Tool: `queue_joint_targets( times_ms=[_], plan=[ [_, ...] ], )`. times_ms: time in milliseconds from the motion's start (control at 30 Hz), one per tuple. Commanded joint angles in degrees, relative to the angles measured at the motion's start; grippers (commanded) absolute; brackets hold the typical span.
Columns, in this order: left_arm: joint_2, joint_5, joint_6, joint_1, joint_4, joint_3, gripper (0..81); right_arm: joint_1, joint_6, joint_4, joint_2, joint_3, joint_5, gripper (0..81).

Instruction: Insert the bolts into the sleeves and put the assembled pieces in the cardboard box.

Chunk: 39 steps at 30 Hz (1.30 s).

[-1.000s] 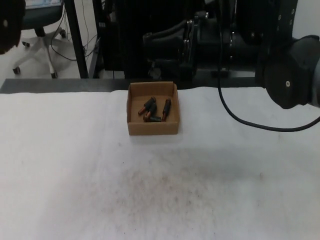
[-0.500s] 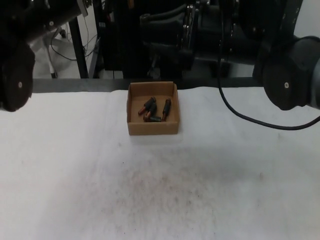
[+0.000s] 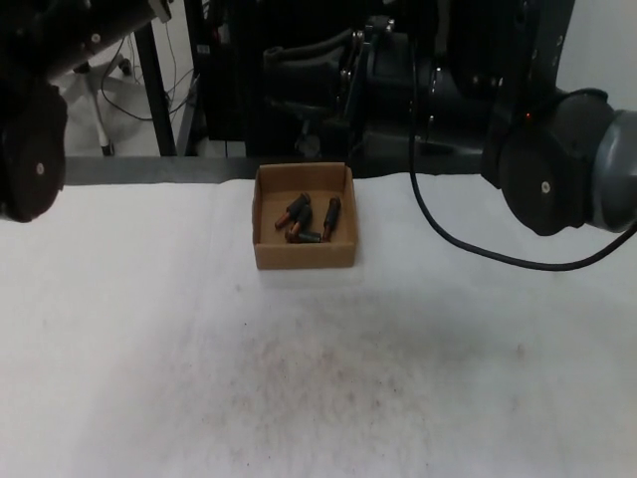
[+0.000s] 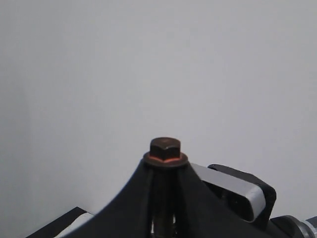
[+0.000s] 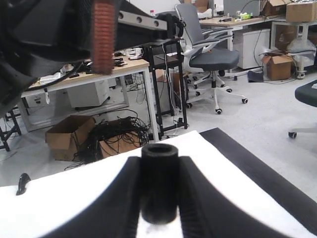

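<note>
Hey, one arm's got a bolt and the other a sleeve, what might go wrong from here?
1. The bolt hangs apart from the sleeve and off the line of its opening, so the thread may strike the rim and jam.
2. The left pincer grips the bolt just below its head, so a push on the thread could tilt it or make it slip.

No readable txt, labels, nos. or signs on the cardboard box (image 3: 303, 255) or elsewhere.

You can reach the cardboard box (image 3: 304, 255) over the surface (image 3: 318, 388) from its front or sides; its walls hem the assembled pieces (image 3: 308, 221), and a black cable (image 3: 468, 246) sags to its right.
</note>
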Motion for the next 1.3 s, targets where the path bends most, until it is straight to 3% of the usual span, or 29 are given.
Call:
queue_joint_targets(
  times_ms=[0,667,1267],
  plan=[
    [-0.44,0.33,-0.1,-0.02,-1.17,-0.23,0.2,0.13,-0.23,-2.17,-0.36,-0.31,0.23,0.8],
    [2.66,-2.88,1.2,-0.02,-0.75,-0.23,0.2,0.13,0.2,-5.11,-0.36,-0.31,-4.19,0.8],
    [2.88,2.44,-0.19,-0.02,-0.79,-0.05,0.2,0.13,0.2,-5.11,-0.36,-0.31,-3.67,0.8]
  ],
)
